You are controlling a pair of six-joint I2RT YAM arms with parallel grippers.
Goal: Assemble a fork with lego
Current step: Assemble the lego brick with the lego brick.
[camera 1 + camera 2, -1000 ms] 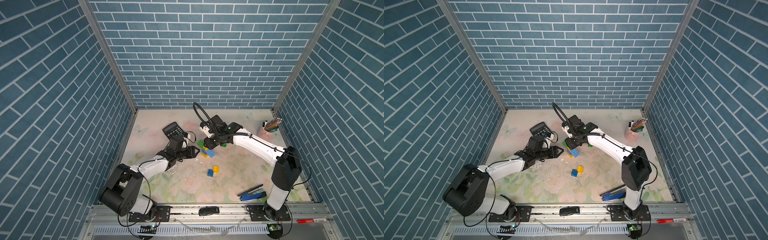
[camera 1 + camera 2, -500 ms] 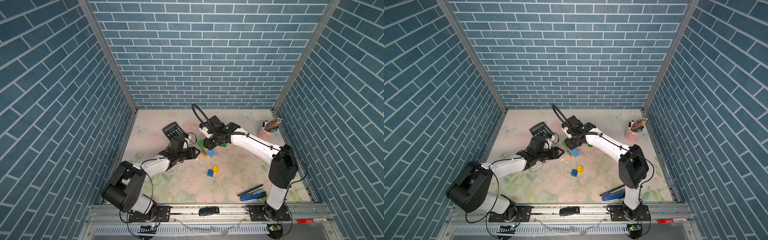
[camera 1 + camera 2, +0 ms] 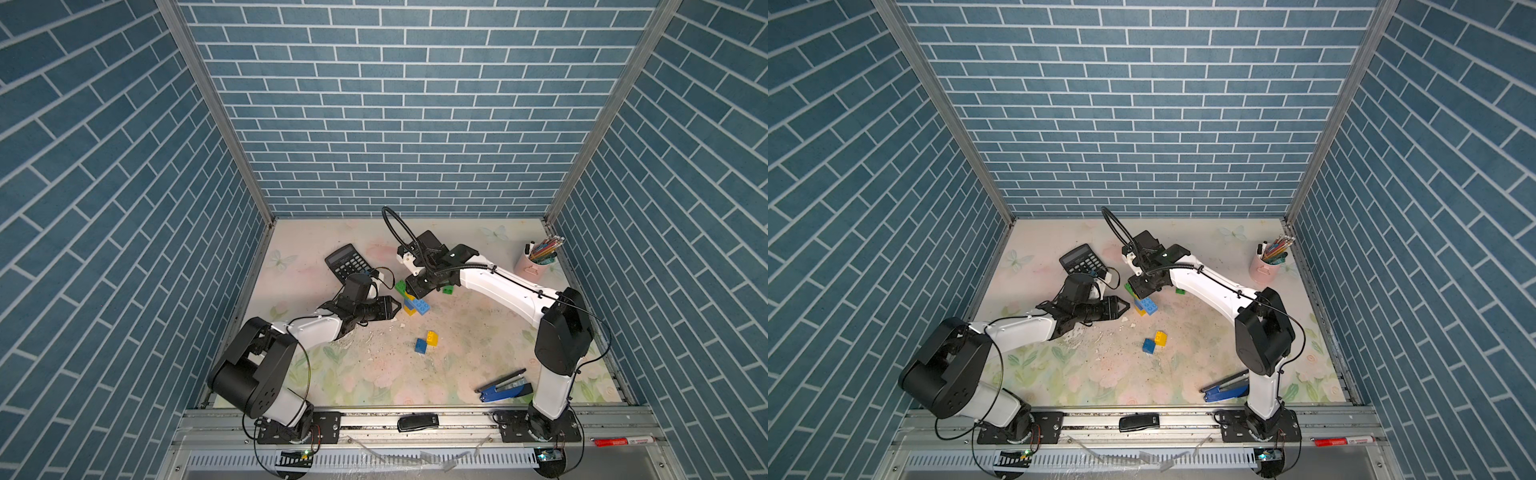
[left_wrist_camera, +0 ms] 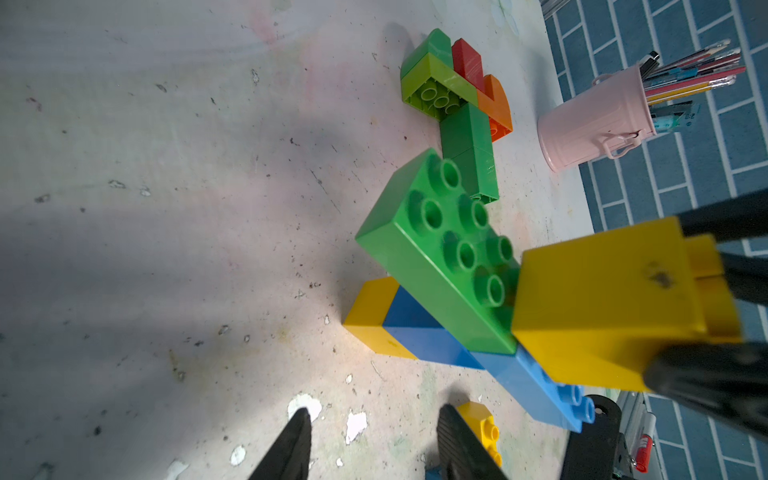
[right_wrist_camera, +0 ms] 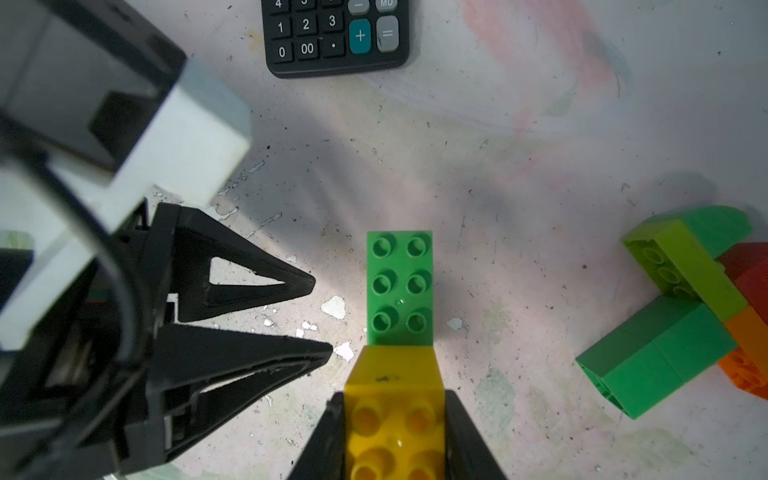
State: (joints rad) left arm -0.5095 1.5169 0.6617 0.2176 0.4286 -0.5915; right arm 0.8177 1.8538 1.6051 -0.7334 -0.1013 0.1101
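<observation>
Both top views: lego stack [image 3: 419, 306] mid-table [image 3: 478, 332] beside calculator [image 3: 347, 262], same spot as a second ago; right elbow drawn slightly inward | left wrist: left jaws spread, empty, just short of stack | right wrist: right jaws pinching yellow brick [image 5: 395, 415] on green brick's [image 5: 400, 286] end

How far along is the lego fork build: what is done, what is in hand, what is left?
Done: a green brick sits on a blue brick. In hand: the right gripper clamps a yellow brick at the green brick's end; the left gripper is open and empty. Left: a separate clump and two loose bricks lie unjoined; no fork shape yet.
</observation>
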